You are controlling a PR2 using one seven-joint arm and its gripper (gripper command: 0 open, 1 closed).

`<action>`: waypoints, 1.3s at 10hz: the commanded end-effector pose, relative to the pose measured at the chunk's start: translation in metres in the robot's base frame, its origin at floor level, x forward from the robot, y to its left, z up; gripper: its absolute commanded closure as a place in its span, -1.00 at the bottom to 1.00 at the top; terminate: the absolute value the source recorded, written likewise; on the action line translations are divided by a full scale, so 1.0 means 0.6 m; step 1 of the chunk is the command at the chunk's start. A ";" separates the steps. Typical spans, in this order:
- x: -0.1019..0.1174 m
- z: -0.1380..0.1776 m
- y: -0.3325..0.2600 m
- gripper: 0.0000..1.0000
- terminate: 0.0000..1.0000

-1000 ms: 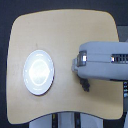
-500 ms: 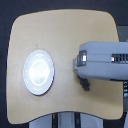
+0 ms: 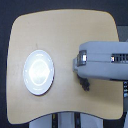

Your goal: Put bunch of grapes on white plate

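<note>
The white plate [image 3: 39, 71] is lying bare; no grapes are being shown, and the gripper [image 3: 86, 85] beside it cannot be judged apart or together

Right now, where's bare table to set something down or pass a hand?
Bare wood lies along the table top edge, above the white plate and the arm, and along the bottom edge below both. The strip between plate and arm is narrow. The exterior view's right side is crowded by the arm.
</note>
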 end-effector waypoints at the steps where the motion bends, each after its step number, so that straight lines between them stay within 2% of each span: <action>1: 0.045 0.109 0.022 1.00 -1.00; 4: 0.081 0.205 0.023 1.00 -1.00; 7: 0.090 0.251 0.079 1.00 -1.00; 9: 0.095 0.260 0.128 1.00 -1.00; 13: 0.090 0.240 0.266 1.00 -1.00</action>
